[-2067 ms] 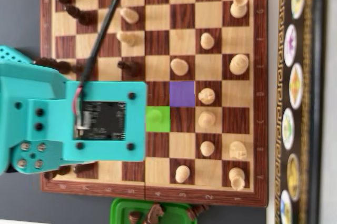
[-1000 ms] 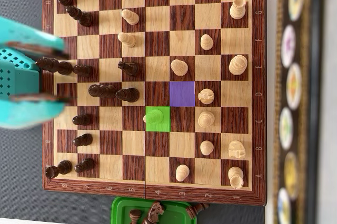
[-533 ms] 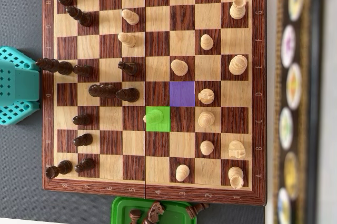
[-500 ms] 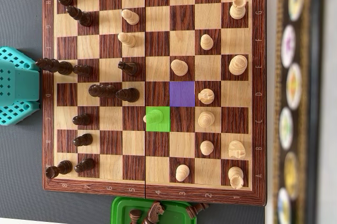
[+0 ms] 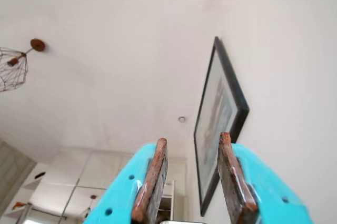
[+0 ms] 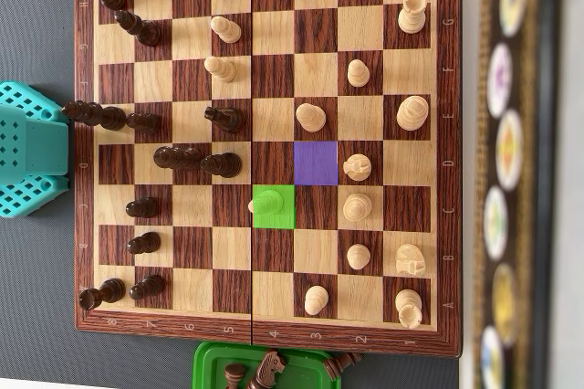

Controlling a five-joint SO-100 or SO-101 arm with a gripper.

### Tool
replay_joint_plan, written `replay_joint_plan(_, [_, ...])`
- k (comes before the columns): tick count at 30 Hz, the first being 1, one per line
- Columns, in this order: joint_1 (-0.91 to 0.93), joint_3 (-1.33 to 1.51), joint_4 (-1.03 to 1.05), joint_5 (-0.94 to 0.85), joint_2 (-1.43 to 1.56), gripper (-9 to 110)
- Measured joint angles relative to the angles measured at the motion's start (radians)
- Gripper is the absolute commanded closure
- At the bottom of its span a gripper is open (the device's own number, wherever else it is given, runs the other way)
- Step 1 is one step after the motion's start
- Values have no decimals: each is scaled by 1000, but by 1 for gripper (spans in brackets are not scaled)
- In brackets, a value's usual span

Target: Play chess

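Observation:
The wooden chessboard (image 6: pixel 451 133) fills the overhead view. Dark pieces such as a pawn (image 6: pixel 222 164) stand on its left half, light pieces such as a pawn (image 6: pixel 311 117) on its right half. One square is marked green (image 6: pixel 281 214) and holds a green-tinted pawn (image 6: pixel 265 202). The purple-marked square (image 6: pixel 316 162) beside it is bare. My teal arm (image 6: pixel 32 161) sits off the board's left edge. In the wrist view my gripper (image 5: pixel 193 139) points up at the ceiling, open, with nothing between its brown pads (image 5: pixel 155 174).
A green tray (image 6: pixel 212 362) holding captured dark pieces lies below the board's lower edge. A black box with round pictures (image 6: pixel 511 161) runs along the right side. The wrist view shows a framed picture (image 5: pixel 218 119) and a ceiling lamp (image 5: pixel 13 66).
The arm, which covered the board's left half 2.1 s ago, has swung off to the left edge. Nothing on the board has moved in the last half second.

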Motion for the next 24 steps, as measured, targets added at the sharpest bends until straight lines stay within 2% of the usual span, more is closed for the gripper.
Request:
replay_joint_plan(14, [8, 0, -425, -190, 0, 87])
replay_joint_plan(24, [-8, 0, -451, -178, 0, 87])
